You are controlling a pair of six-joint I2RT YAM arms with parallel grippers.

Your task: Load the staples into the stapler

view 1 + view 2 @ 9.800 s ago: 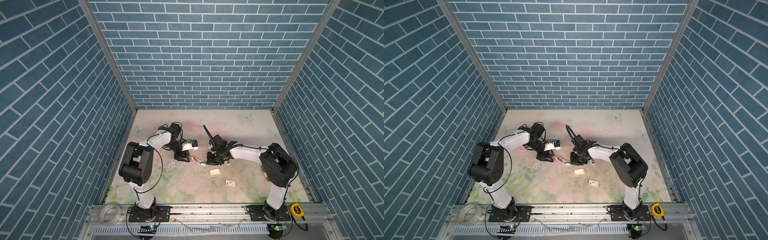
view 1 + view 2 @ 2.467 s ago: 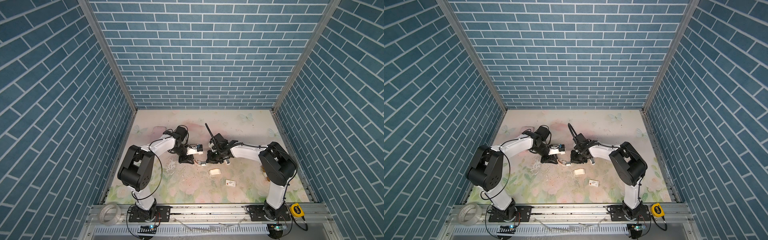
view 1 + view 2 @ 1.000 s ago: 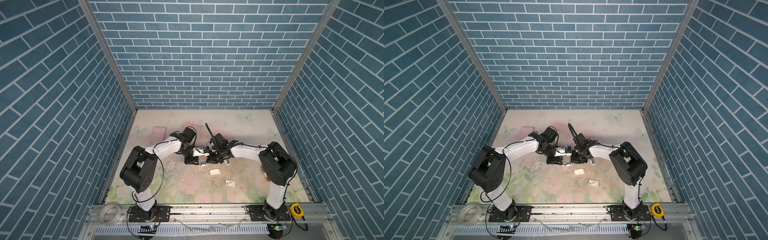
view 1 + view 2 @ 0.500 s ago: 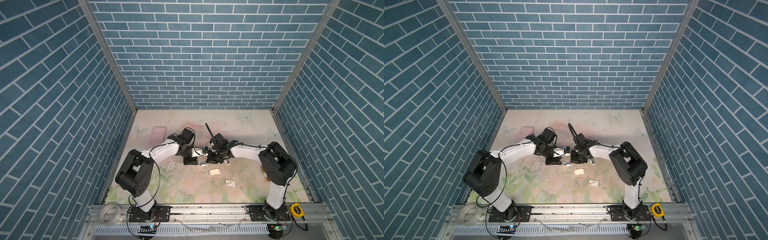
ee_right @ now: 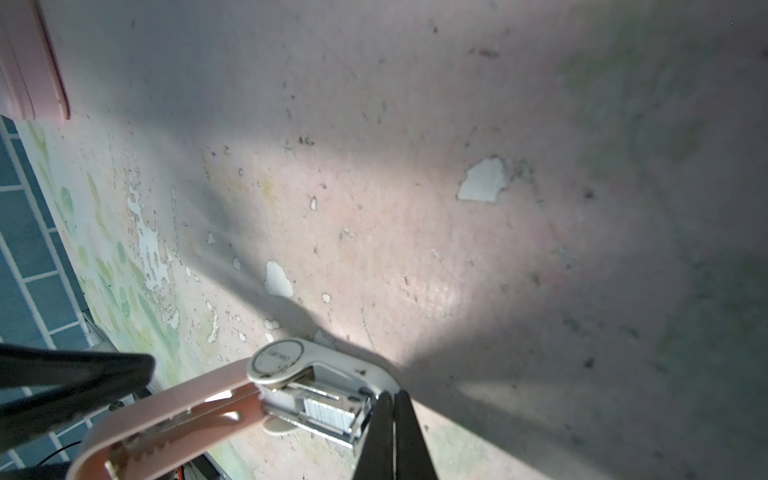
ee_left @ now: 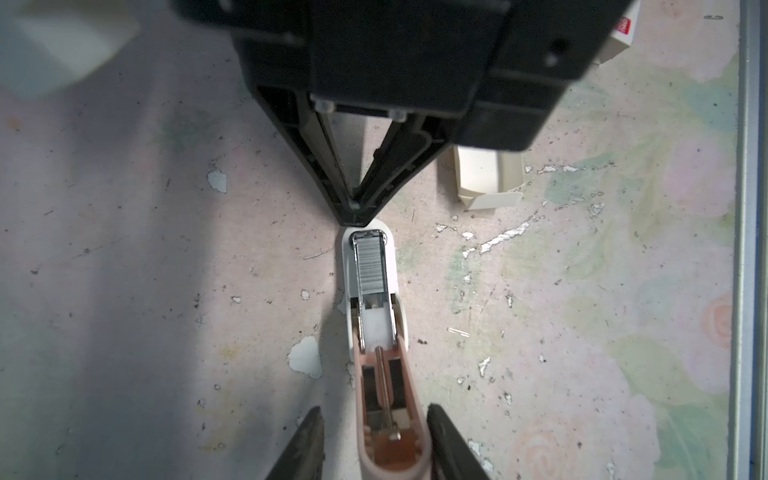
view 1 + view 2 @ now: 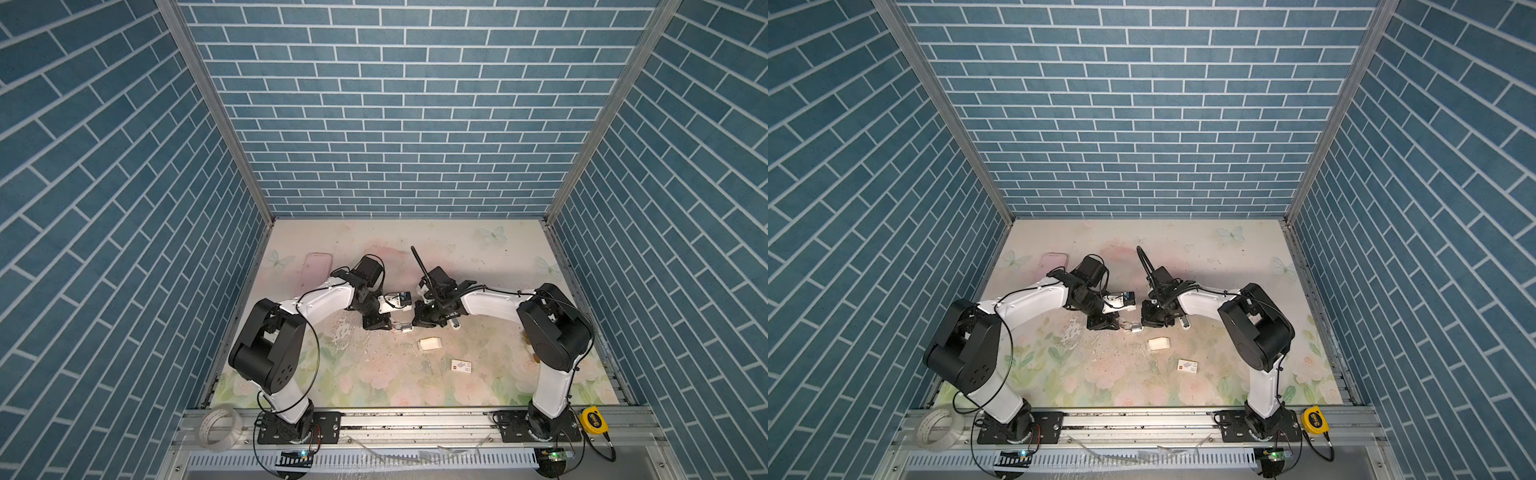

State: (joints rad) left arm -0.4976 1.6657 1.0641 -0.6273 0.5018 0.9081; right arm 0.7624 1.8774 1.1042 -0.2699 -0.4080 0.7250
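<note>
Staples (image 6: pixel 371 266): 1 short grey strip sits in the metal channel (image 6: pixel 356 272) of the stapler (image 6: pixel 376 320), at the channel's front end. The right wrist view shows the same staples (image 5: pixel 328 409) seated there.

Stapler: open. Its white base lies flat on the floral table (image 7: pixel 374 374), and the pink lid (image 5: pixel 174 411) stands raised off the hinge. In both top views it lies near mid-table, between the 2 grippers.

Right gripper (image 6: pixel 357 214): fingers pressed together, with nothing seen between them. The tips touch the front end of the channel, just ahead of the strip.

Left gripper (image 6: pixel 374 411): fingers apart, 1 on each side of the raised lid. A gap shows on 1 side. The other finger is very near the lid, but contact cannot be told.

Cream cardboard tray (image 6: pixel 490 183): on the table near the stapler's front end, on the side toward the front rail in a top view (image 7: pixel 430 344). Its contents cannot be made out.

White card sleeve with a red mark (image 7: pixel 461 366): nearer the rail, apart from the tray.

Pink flat case (image 7: pixel 318 268): behind the left arm, near the left wall.

Yellow tape measure (image 7: pixel 593 422) and tape roll (image 7: pixel 218 426): on the front rail, at opposite ends.
</note>
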